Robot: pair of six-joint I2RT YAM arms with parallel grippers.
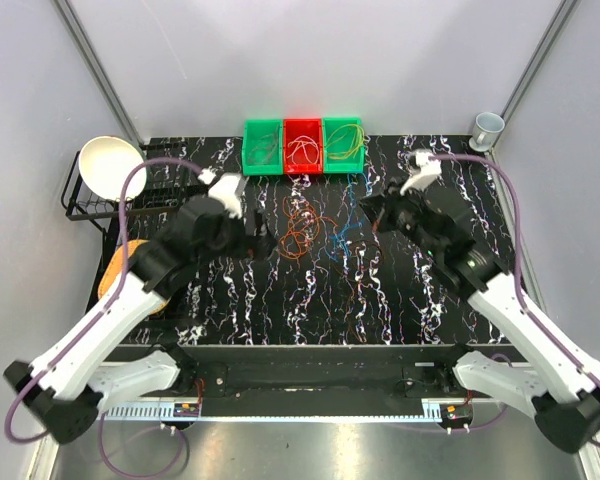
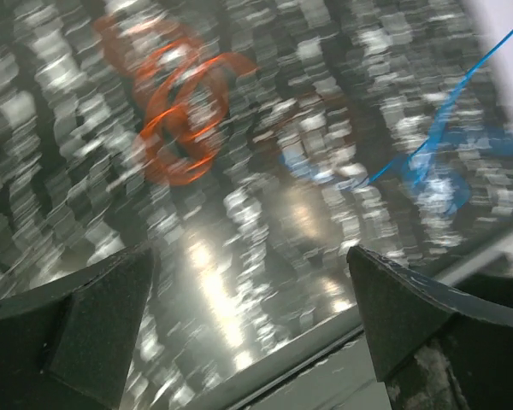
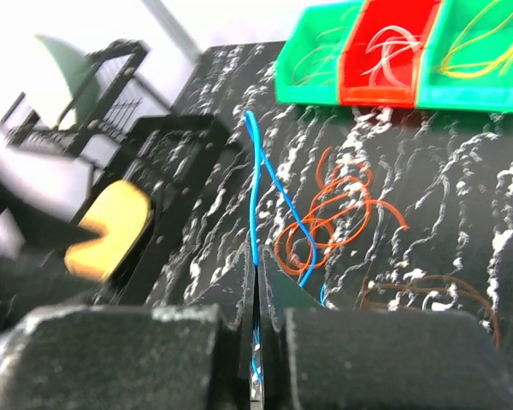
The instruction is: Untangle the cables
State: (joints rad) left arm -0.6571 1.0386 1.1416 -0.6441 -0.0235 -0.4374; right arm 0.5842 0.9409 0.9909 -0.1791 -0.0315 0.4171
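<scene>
At the back edge of the desk [image 1: 400, 300], in the top view, three bins are standing side by side and touching. The left green bin [image 1: 263, 124] is holding a few thin pale loops, the red bin [image 1: 302, 123] is holding white cables [image 1: 302, 152], and the right green bin [image 1: 342, 122] is holding yellow-green cables [image 1: 348, 145]. Orange cables [image 1: 298, 230] are lying loose in front of the bins, with a blue cable [image 1: 342, 238] just beside them on the right. The left claw [image 1: 265, 240] is hovering near the orange cables, and the right claw [image 1: 368, 205] is reaching in from the other side. The desk is showing black with white veins, and grey walls are closing it in. A white bowl [image 1: 110, 165] is resting on a black wire rack [image 1: 80, 200] at the left, and a cup [image 1: 487, 128] is standing at the back right corner.

Through the left wrist camera everything is blurring. Its fingers [image 2: 94, 316] are standing wide apart with nothing between them, above the orange and blue cables.

Through the right wrist camera the fingers [image 3: 278, 290] are pressing together on the blue cable, which is rising from them toward the bins. A brownish cable [image 3: 427, 290] is lying right of the orange ones.
</scene>
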